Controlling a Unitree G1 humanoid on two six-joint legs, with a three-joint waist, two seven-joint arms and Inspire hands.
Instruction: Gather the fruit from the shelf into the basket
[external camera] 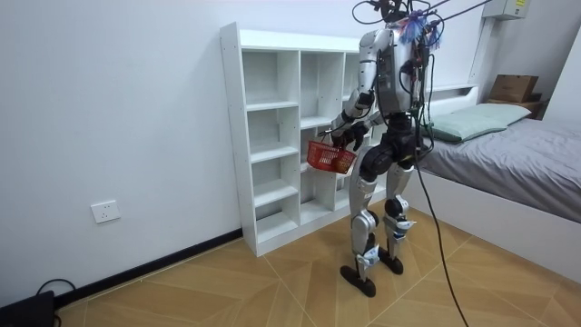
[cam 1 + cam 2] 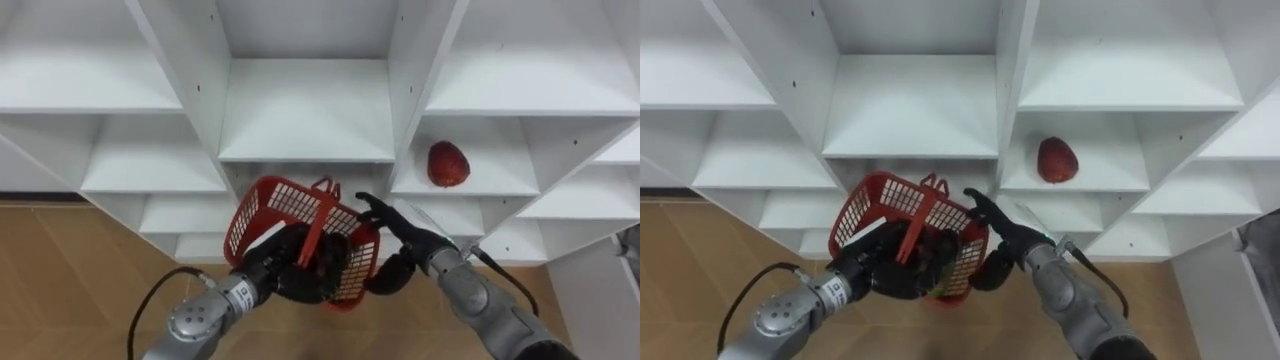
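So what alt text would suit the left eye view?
The robot's left hand grips a tilted red basket before white shelves; its open right hand is beside the basket's rim. One red fruit sits on a shelf to the right.

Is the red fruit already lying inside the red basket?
No, the red fruit lies on a closet shelf, apart from the basket that the left hand holds.

Closet [image 1: 263, 136]: white, open compartments, set against a plain white wall [image 1: 118, 109]. Floor [image 1: 227, 282]: herringbone wood, with dark skirting [image 1: 154, 270]. Wall socket [image 1: 105, 212]: low on the wall. Bed [image 1: 526, 173]: grey cover, pale green pillow [image 1: 472, 118], at the room view's right. Cardboard box [image 1: 513, 87]: beyond the bed's head.
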